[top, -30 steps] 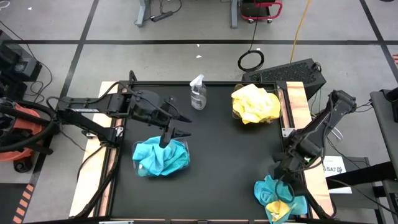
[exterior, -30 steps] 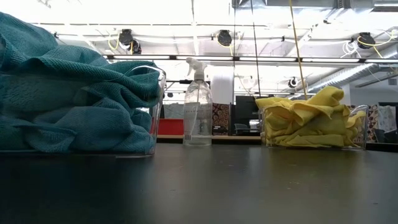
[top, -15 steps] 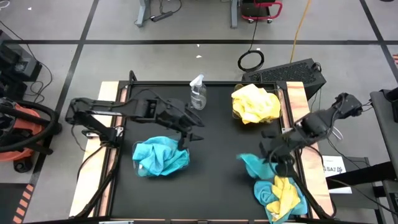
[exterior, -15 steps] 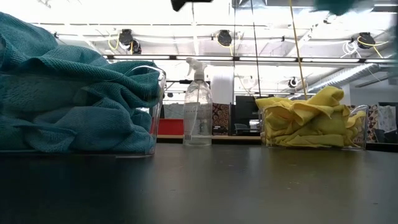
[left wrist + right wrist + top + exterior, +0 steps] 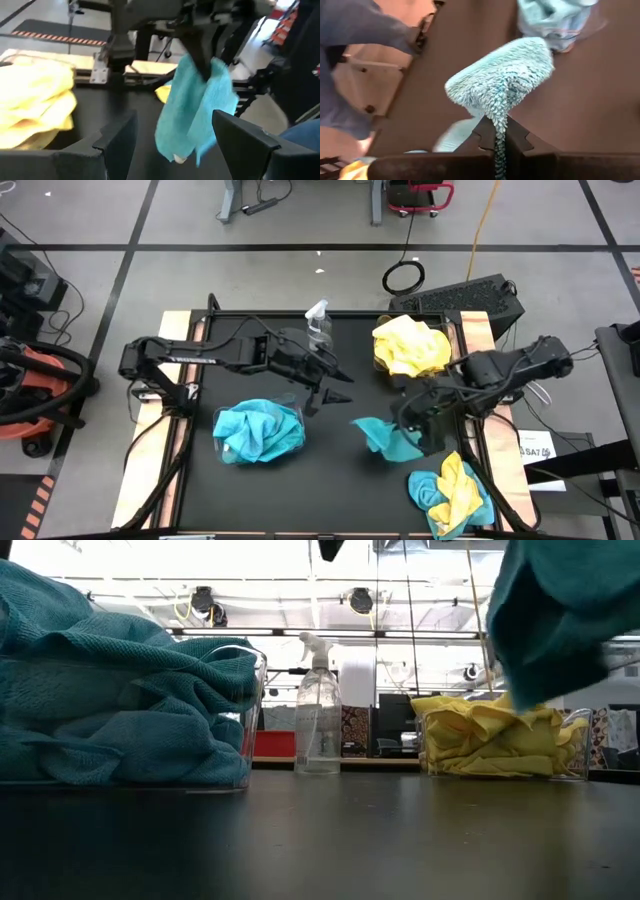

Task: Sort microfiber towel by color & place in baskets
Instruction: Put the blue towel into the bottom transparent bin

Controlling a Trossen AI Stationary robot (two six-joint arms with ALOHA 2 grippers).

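My right gripper (image 5: 415, 423) is above the table's right middle, shut on a teal-blue towel (image 5: 385, 439) that also shows in the low view (image 5: 560, 610). My left gripper (image 5: 338, 387) is open at the table's middle, pointing right toward that towel (image 5: 197, 115), with a gap between them. The left clear basket (image 5: 258, 430) holds teal towels. The far right clear basket (image 5: 410, 347) holds yellow ones. A mixed heap of teal and yellow towels (image 5: 450, 492) lies at the near right corner. My right gripper pinches the teal towel between its two shut fingers (image 5: 517, 140) at a bunched fold on its upper end (image 5: 500, 131). The fingers come from above, pointing down. The towel hangs slack below them, lifted clear of the table.
A clear spray bottle (image 5: 318, 330) stands at the far edge between the two baskets. Bare black tabletop (image 5: 340, 480) lies between the teal basket and the near right heap. Wooden strips run along the table's left and right sides.
My right gripper rose from the near right heap with a teal towel and carried it left and farther from the near edge, toward the table's middle. The towel went from lying on the heap to hanging clear. My left gripper moved right from above the teal basket, staying open.
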